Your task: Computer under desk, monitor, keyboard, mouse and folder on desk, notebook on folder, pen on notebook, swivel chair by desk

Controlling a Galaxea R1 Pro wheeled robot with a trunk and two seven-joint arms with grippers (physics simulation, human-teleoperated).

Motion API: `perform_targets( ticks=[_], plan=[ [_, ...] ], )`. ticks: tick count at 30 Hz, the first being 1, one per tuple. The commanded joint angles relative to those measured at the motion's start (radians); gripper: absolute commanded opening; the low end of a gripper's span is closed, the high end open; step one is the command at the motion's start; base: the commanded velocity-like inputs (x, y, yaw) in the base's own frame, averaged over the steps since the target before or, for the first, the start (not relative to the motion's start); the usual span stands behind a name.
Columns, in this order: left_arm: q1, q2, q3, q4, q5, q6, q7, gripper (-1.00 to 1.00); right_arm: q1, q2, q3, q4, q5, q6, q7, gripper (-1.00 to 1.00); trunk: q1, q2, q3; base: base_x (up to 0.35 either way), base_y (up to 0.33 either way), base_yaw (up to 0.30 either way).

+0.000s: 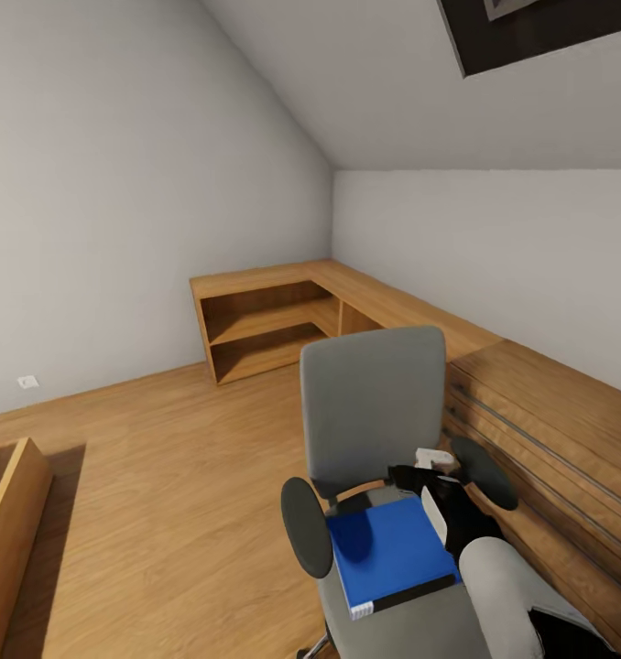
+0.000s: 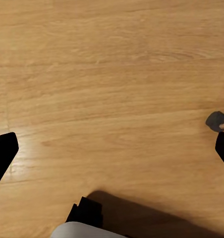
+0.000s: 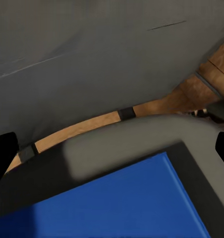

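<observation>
The swivel chair (image 1: 373, 407) stands close in front of me, its grey back upright and its dark armrests to either side. The blue folder (image 1: 388, 549) lies flat on its seat, black spine toward me. My right gripper (image 1: 436, 513) hovers open at the folder's right edge, above the seat. In the right wrist view the folder (image 3: 117, 203) and the chair back (image 3: 92, 54) sit between the spread fingers of the right gripper (image 3: 112, 148). My left gripper (image 2: 112, 148) hangs open over bare wooden floor. The desk, monitor, keyboard, mouse, computer, notebook and pen are out of view.
A low oak chest (image 1: 549, 430) with long bar handles runs along the right wall, right behind the chair. An oak corner shelf unit (image 1: 274, 320) fills the far corner. Another wooden piece (image 1: 8, 513) stands at the left. Open wooden floor (image 1: 164, 476) lies to the chair's left.
</observation>
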Motion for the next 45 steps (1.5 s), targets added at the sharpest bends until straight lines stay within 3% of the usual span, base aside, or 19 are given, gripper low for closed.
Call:
perform_targets(
  ticks=[1, 13, 19, 27, 42, 45],
  plan=[
    [0.000, 0.000, 0.001, 0.000, 0.010, -0.003, 0.000, 1.00, -0.005, 0.004, -0.006, -0.003, 0.010, 0.009, 0.001, 1.00, 0.000, 0.000, -0.001, 0.000, 0.000, 0.000],
    [0.000, 0.018, 0.002, 0.000, 0.011, -0.001, 0.000, 1.00, -0.028, 0.009, -0.006, 0.002, 0.011, 0.077, -0.018, 1.00, 0.000, 0.000, -0.001, 0.000, 0.000, 0.000],
    [0.000, 0.033, 0.013, 0.000, 0.013, 0.000, -0.002, 1.00, -0.029, 0.006, -0.008, 0.022, 0.010, 0.095, -0.030, 1.00, 0.023, -0.042, -0.020, 0.000, 0.000, 0.000],
    [0.000, 0.036, 0.015, 0.000, 0.012, 0.000, -0.001, 1.00, -0.029, 0.005, -0.007, 0.024, 0.012, 0.098, -0.103, 1.00, 0.054, -0.098, -0.045, 0.000, 0.000, 0.000],
    [0.000, 0.036, 0.015, 0.000, 0.012, -0.001, -0.001, 1.00, -0.029, 0.002, -0.006, 0.024, 0.014, 0.098, -0.107, 1.00, 0.111, -0.203, -0.092, 0.000, 0.000, 0.000],
    [0.000, 0.036, 0.015, 0.000, 0.012, -0.001, 0.000, 1.00, -0.029, 0.003, -0.006, 0.024, 0.014, 0.098, -0.106, 1.00, 0.111, -0.203, -0.092, 0.000, 0.000, 0.000]
  ],
)
